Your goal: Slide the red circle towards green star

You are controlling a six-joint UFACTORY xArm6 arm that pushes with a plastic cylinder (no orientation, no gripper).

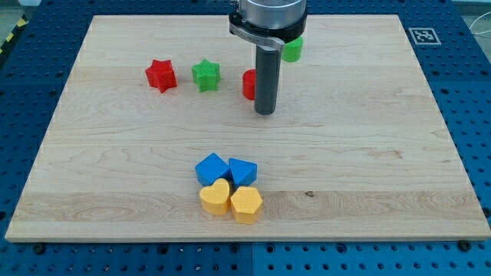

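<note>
The red circle point(248, 83) lies near the view's top centre, partly hidden behind the dark rod. My tip point(265, 112) rests on the board just to the right of and slightly below the red circle, touching or almost touching it. The green star point(205, 75) lies a short way to the left of the red circle, with a small gap between them.
A red star point(161, 75) lies left of the green star. A green block point(291, 49) shows behind the rod at the top. Near the bottom centre sit a blue cube point(211, 169), a blue block point(242, 172), a yellow heart point(215, 197) and a yellow hexagon point(246, 204). The wooden board point(383, 153) has edges on all sides.
</note>
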